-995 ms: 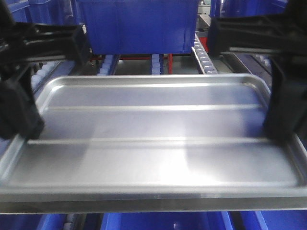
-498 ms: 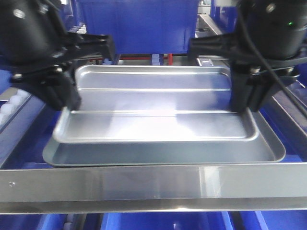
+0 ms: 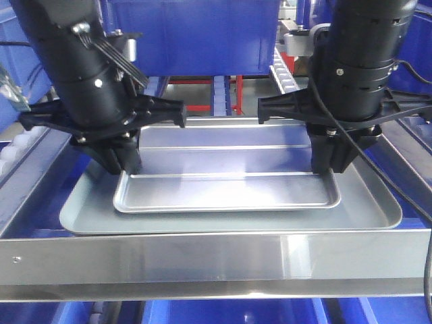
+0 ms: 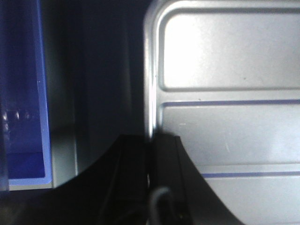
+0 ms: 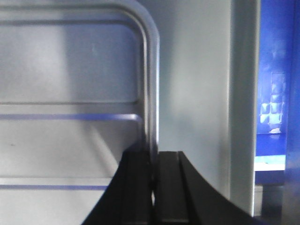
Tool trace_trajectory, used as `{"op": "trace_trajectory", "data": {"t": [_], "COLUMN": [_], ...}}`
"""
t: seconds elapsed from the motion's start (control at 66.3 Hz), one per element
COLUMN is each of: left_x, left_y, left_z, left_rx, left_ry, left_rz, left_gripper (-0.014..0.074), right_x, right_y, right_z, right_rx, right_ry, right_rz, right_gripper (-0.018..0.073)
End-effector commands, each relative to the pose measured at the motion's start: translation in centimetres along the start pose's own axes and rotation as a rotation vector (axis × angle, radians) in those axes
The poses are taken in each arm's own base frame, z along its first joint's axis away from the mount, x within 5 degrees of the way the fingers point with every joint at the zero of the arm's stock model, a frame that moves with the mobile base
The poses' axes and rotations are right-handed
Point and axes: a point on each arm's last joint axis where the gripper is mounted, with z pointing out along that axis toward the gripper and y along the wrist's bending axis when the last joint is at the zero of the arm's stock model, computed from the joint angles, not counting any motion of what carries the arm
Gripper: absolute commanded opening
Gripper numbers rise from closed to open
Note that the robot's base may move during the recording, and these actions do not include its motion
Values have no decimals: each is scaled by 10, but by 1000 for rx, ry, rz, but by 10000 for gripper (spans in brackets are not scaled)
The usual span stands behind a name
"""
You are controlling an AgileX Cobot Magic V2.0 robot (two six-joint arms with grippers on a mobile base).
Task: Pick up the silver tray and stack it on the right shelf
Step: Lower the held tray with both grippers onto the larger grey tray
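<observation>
So the silver tray (image 3: 226, 177) is sitting inside the bigger dull grey tray (image 3: 368, 206), which rests on the shelf (image 3: 216, 260) just behind its steel front bar, with a small screw (image 3: 17, 258) near the bar's left end. Both arms are down on it: the left gripper (image 3: 125, 162) has the tray's left rim and the right gripper (image 3: 331, 162) has the right rim. In the left wrist view the black fingers (image 4: 164, 159) are pinched tight on either side of the thin rim, basically no gap besides the metal itself, and the right wrist view shows the same thing on the opposite edge, fingers (image 5: 168, 187) clamped on the rim. You can see the two long ridges running across the tray's base in all three views. The shiny tray sits toward the back-middle of the grey one, with a strip of grey floor showing in front and on both sides. A blue bin (image 3: 196, 34) sits behind the trays.
</observation>
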Motion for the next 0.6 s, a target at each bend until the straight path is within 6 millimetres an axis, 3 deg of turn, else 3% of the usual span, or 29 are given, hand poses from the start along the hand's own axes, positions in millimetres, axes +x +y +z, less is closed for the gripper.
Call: {"op": "trace_trajectory", "data": {"t": [0.0, 0.483, 0.588], "left_x": [-16, -16, -16], "left_y": [-12, -10, -10], "left_z": [-18, -18, -18], "left_rx": [84, 57, 59], "left_ry": [-116, -117, -115], "left_rz": [19, 53, 42], "left_gripper": [-99, -99, -97], "right_x": [-22, -23, -23], "right_y": [12, 13, 14], "right_z": [-25, -26, -26], "right_rx": [-131, -147, -149], "right_ry": [-164, -179, -182], "right_rz": [-6, -7, -7], "right_gripper": [59, 62, 149]}}
